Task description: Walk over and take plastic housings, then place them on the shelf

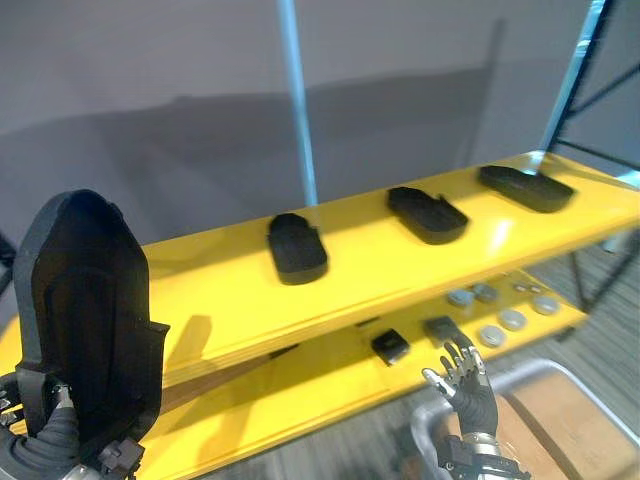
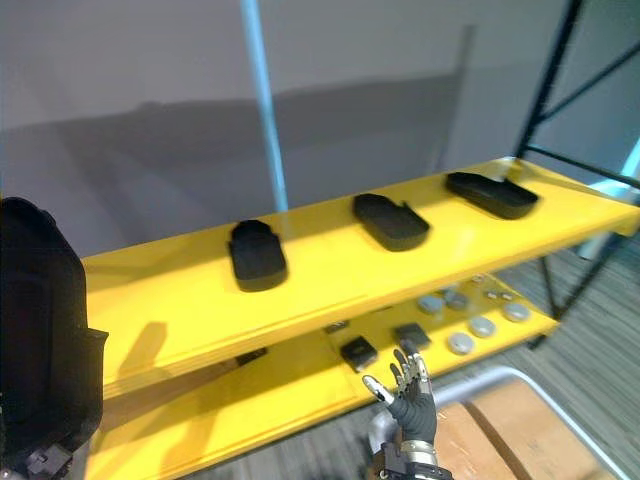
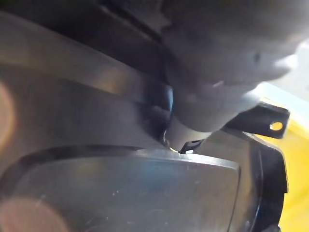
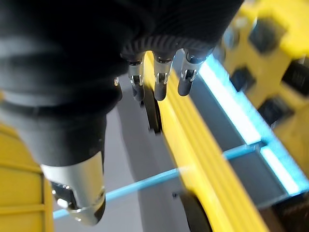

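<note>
At seven o'clock the left hand (image 1: 38, 440) grips an upright housing (image 1: 85, 300). The right hand (image 1: 465, 385), at five o'clock, is spread and empty.

The left hand (image 1: 42, 432) sits low on the robot's left, its fingers closed round the base of a black plastic housing (image 1: 85, 310) held upright. The right hand (image 1: 466, 388) is raised at lower right, wrist upright, fingers (image 1: 458, 360) straight and loosely spread.

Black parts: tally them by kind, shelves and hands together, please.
Housings lying on the upper shelf: 3
Held housing, in the left hand: 1
Small black blocks on the lower shelf: 2
Total: 6
</note>
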You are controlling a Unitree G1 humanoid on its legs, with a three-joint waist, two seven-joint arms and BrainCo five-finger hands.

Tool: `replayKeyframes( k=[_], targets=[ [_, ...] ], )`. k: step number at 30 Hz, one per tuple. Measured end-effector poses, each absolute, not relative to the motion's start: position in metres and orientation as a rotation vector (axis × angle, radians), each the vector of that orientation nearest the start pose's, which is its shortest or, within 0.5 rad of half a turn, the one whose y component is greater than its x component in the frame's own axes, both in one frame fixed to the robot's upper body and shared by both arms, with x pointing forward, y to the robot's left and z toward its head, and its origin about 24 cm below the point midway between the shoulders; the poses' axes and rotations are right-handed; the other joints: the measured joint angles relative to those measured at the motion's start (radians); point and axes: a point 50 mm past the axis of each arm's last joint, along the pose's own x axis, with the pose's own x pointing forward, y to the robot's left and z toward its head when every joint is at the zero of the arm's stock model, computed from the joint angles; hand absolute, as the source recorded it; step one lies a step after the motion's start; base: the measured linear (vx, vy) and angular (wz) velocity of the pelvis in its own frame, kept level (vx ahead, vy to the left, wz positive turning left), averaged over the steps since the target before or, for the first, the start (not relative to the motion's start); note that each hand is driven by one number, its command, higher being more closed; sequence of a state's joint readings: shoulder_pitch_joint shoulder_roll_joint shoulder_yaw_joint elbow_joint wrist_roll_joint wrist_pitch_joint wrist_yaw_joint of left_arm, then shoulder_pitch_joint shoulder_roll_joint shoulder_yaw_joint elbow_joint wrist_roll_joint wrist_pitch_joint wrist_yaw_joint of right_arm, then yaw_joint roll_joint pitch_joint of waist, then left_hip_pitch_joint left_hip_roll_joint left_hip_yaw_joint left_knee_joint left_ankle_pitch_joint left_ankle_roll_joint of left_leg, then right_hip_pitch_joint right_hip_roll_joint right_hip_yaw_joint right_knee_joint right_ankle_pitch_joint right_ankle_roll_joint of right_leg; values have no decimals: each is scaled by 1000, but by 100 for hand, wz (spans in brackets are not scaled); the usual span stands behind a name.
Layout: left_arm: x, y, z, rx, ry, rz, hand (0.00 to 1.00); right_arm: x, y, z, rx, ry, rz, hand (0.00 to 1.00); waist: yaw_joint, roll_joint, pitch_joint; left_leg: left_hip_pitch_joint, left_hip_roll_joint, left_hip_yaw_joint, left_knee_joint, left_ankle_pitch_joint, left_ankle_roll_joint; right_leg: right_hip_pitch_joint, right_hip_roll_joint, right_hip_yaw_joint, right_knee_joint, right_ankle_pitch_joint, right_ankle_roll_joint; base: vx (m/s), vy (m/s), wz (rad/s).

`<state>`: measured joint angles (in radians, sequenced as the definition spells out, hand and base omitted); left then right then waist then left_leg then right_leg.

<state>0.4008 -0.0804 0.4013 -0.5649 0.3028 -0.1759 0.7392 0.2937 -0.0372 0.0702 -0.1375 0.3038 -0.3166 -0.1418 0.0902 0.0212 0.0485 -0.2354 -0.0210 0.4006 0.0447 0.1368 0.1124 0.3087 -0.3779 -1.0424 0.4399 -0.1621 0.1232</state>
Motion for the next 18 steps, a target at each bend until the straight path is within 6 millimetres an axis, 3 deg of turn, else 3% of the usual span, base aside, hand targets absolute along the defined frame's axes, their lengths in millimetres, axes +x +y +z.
replayKeyframes(
  k=[1, 2, 3, 4, 5, 6, 9, 11, 12, 15, 18],
  targets=[
    [120, 258, 121, 320, -463, 1159, 100, 195, -173, 40, 285, -162, -234, 0, -16, -7, 16, 29, -39, -51, -8, -19, 19, -24, -72, 68, 174, 51, -148, 323, 233, 127],
    [123, 256, 122, 283, -477, 1135, 100, 197, -175, 40, 282, -165, -245, 0, -26, -5, 18, 38, -49, -80, -9, -27, 25, -57, -86, 141, 243, 63, -197, 295, 178, 130],
    [129, 251, 124, 199, -506, 1094, 100, 201, -176, 39, 275, -166, -264, 0, -44, -2, 39, 52, -52, -134, -12, -35, 34, -166, -27, 381, 322, -6, -134, 214, 96, 106],
    [133, 249, 125, 166, -515, 1068, 100, 202, -175, 39, 277, -165, -269, 0, -54, -2, 52, 59, -52, -164, -16, -36, 34, -216, 23, 478, 337, -40, -107, 236, 65, 130],
    [141, 244, 125, 110, -520, 1012, 100, 202, -173, 39, 291, -163, -279, 0, -71, -4, 80, 86, -53, -216, -29, -34, 36, -287, 114, 623, 319, -95, -82, 223, 31, 125],
    [148, 238, 121, 66, -503, 952, 100, 198, -172, 35, 306, -148, -295, 0, -82, -7, 91, 116, -58, -260, -44, -30, 28, -338, 180, 708, 255, -130, -84, 218, 17, 116],
    [164, 225, 113, -80, -471, 810, 100, 186, -176, 29, 303, -114, -326, 0, -115, -13, 104, 171, -83, -357, -56, -43, 6, -423, 288, 894, 37, -132, -79, 182, -10, 104],
    [170, 218, 111, -163, -462, 741, 100, 182, -179, 27, 298, -104, -344, 0, -119, -23, 107, 189, -108, -384, -62, -49, 0, -445, 286, 943, -36, -117, -99, 118, -47, 69],
    [172, 213, 110, -230, -462, 688, 100, 180, -178, 28, 302, -109, -346, 0, -122, -32, 107, 199, -127, -401, -62, -61, -3, -449, 271, 952, -67, -55, -105, 151, -100, 44],
    [171, 204, 109, -356, -470, 587, 100, 183, -169, 30, 314, -110, -309, 0, -106, -25, 106, 209, -115, -395, -46, -94, -25, -418, 283, 954, -111, -31, -100, 148, -123, -5],
    [174, 195, 108, -486, -477, 483, 100, 189, -157, 36, 325, -130, -237, 0, -91, -25, 107, 155, -85, -346, 138, -193, -100, -359, 299, 964, -176, -9, -104, 139, -91, -21]
  ],
)
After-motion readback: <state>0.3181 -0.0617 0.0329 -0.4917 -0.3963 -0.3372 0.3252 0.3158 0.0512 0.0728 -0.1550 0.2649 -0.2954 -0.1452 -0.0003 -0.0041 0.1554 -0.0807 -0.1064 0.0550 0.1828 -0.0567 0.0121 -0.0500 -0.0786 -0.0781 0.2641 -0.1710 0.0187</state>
